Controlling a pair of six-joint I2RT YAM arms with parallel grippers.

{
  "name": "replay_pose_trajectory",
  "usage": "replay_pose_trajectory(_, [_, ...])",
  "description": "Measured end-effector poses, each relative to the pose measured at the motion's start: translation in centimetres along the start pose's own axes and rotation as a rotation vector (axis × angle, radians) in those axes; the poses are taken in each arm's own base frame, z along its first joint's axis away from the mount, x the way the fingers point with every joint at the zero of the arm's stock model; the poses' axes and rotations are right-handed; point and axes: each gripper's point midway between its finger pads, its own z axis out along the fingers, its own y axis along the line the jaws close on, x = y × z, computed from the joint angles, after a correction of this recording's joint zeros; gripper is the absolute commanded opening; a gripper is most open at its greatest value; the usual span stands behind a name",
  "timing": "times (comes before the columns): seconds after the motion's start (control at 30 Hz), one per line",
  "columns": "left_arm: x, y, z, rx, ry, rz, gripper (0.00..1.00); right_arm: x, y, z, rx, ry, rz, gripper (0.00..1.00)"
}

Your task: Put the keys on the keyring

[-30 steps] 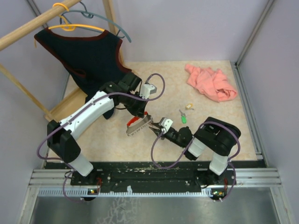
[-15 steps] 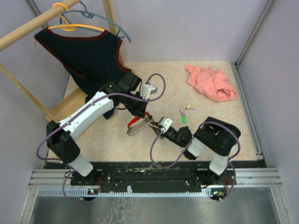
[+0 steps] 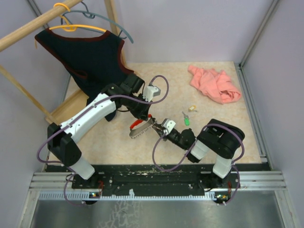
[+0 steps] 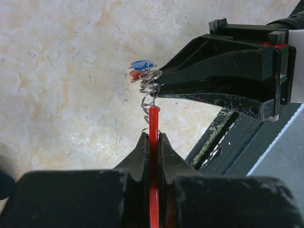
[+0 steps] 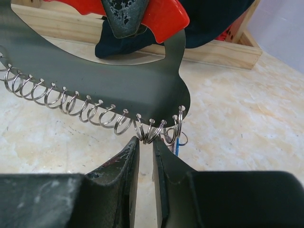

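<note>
The keyring [image 3: 141,127] hangs over the table's middle: a grey metal strip [image 5: 95,80] with a row of wire rings along its lower edge and a red grip [image 5: 164,16]. My left gripper [image 4: 153,137] is shut on the red grip [image 4: 154,124], seen edge-on. My right gripper [image 5: 145,142] sits just under the strip's end, its jaws a narrow gap apart with two or three rings [image 5: 151,130] between the tips. A blue key [image 5: 176,142] dangles from an end ring. A green key [image 3: 186,119] and a yellow key [image 3: 192,109] lie on the table to the right.
A pink cloth [image 3: 213,84] lies at the back right. A dark vest [image 3: 85,57] hangs from a wooden rack [image 3: 28,26] at the back left, whose base [image 5: 223,50] runs behind the keyring. The black rail [image 4: 228,137] marks the near table edge.
My right gripper's jaws have narrowed around the rings at the strip's end. The left arm and the keyring have barely moved.
</note>
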Motion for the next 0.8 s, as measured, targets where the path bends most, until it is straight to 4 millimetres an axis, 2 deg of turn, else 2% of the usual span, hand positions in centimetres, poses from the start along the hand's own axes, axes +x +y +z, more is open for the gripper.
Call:
replay_pose_trajectory(0.17, [-0.01, 0.00, 0.01, 0.000, 0.000, 0.000, 0.00, -0.02, 0.13, 0.01, -0.008, -0.001, 0.000, 0.00])
replay_pose_trajectory(0.53, [0.33, 0.25, 0.61, -0.010, -0.007, -0.017, 0.00, 0.41, -0.22, -0.81, 0.016, 0.018, -0.010, 0.00])
replay_pose_trajectory(0.8, [0.14, 0.25, 0.20, -0.030, -0.062, -0.055, 0.00, -0.33, -0.32, -0.92, 0.021, -0.001, 0.003, 0.00])
